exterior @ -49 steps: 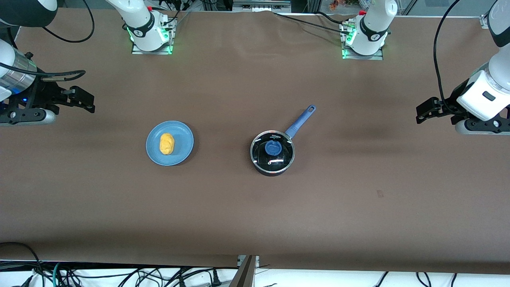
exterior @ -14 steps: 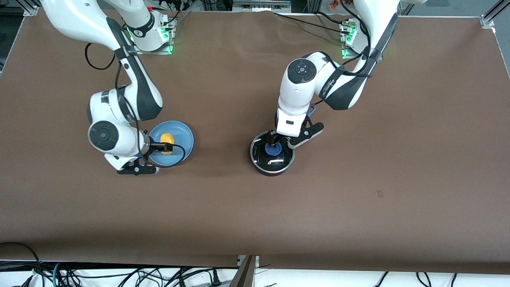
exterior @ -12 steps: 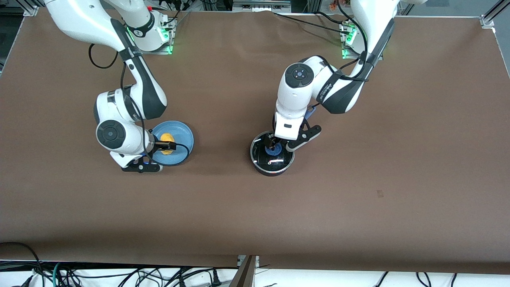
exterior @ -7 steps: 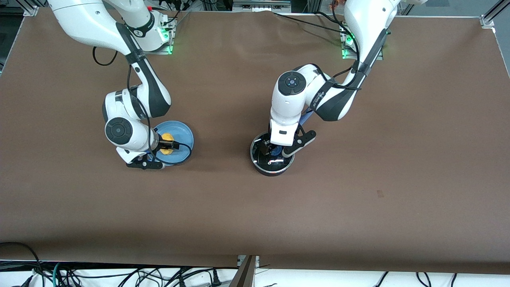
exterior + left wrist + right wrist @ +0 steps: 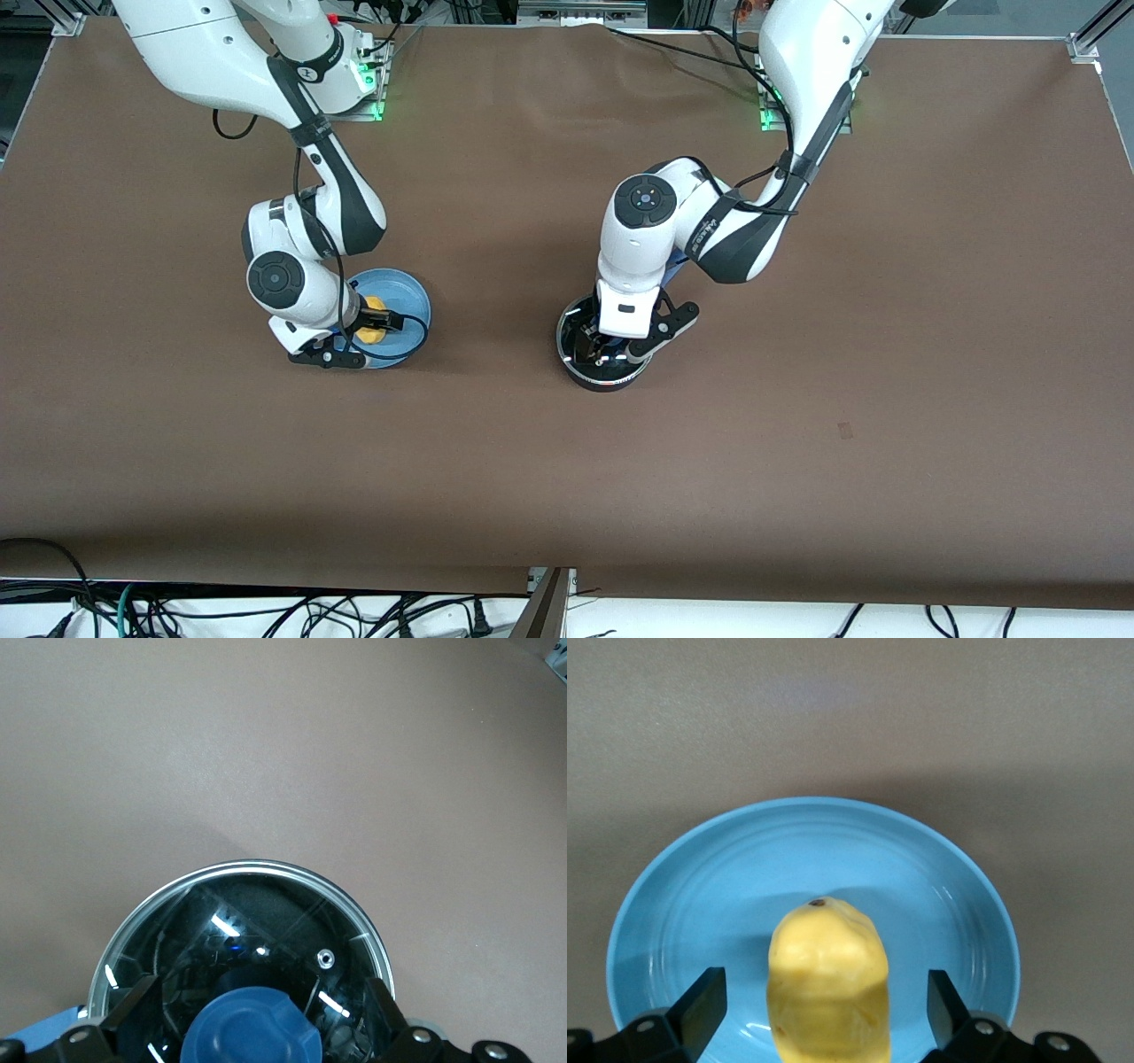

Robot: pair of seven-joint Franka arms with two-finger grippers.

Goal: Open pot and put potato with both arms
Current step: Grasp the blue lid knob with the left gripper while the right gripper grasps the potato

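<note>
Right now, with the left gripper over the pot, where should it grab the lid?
Grip the blue knob at the centre of the glass lid, coming straight down. It stands proud of the flat glass, and the open left gripper already straddles it, a finger on each side.

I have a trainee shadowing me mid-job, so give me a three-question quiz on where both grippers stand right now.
1. True or false: the lid is off the pot.
2. What straddles the potato on the plate? A) left gripper B) right gripper
3. The left gripper is open around the blue ____.

Key: 1 false; 2 B; 3 knob.
</note>
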